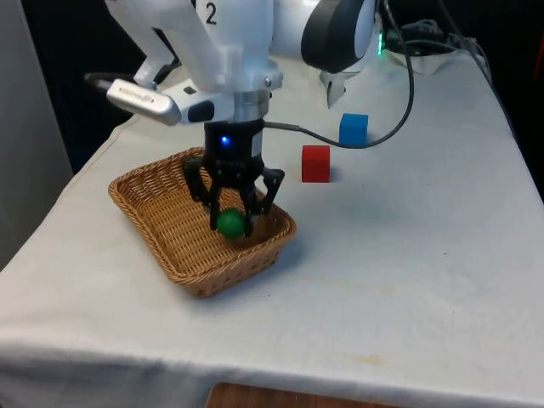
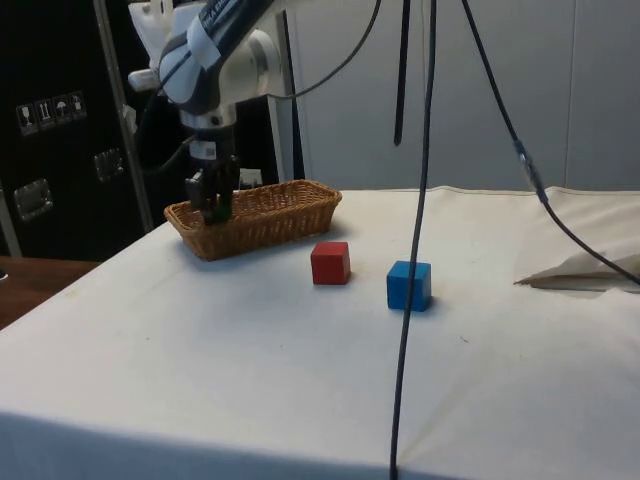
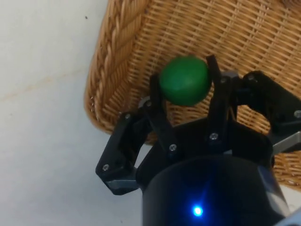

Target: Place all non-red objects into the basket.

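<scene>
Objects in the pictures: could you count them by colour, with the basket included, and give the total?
Green: 1, ball held in the gripper over the basket
Red: 1, cube
Blue: 1, cube
Tan wicker: 1, basket
Total: 4

The table (image 1: 408, 280) is covered with a white cloth. Resting directly on it are a wicker basket (image 1: 161, 223), a red cube (image 1: 315, 163) and a blue cube (image 1: 354, 129) (the two cubes near each other, apart from the basket).
</scene>
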Robot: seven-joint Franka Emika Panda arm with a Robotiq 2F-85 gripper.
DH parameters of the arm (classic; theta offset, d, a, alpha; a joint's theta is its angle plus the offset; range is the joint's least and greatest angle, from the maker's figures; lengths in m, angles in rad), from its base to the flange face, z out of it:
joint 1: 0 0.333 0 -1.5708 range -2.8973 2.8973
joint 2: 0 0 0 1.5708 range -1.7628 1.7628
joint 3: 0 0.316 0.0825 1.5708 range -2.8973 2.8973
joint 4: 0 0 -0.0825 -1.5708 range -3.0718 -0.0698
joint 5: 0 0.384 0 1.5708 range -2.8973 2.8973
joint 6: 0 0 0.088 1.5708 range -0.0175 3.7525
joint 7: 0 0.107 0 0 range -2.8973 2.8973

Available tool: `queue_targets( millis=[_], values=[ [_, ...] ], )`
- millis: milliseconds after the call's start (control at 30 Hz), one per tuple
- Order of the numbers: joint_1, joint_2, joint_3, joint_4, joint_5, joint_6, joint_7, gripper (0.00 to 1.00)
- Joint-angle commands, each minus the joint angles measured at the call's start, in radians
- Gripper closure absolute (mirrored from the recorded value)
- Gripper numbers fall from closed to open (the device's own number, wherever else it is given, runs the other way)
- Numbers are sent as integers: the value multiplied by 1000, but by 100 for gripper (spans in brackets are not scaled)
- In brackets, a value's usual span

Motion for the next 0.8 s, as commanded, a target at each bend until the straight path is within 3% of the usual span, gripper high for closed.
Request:
queue_targets(
  millis=[0, 133, 167, 200, 267, 400, 433, 500, 533, 567, 633, 767],
  values=[
    [-6, 4, 4, 7, 4, 1, -4, 100],
    [-8, 8, 0, 11, 7, 0, -5, 100],
    [-1, 5, -6, 3, 2, 2, 0, 100],
    [-9, 8, -1, 10, 7, -1, -7, 100],
    [-10, 7, -1, 10, 7, -1, -8, 100],
    [-12, 7, -1, 10, 8, -2, -10, 66],
    [-12, 7, -1, 10, 8, -2, -11, 46],
    [-13, 7, -1, 10, 8, -3, -12, 27],
    [-5, 5, -7, 3, 3, 2, -5, 17],
    [-13, 7, -1, 10, 8, -3, -12, 17],
    [-13, 7, -1, 10, 8, -3, -12, 1],
    [-13, 7, -1, 9, 8, -3, -12, 0]
  ],
)
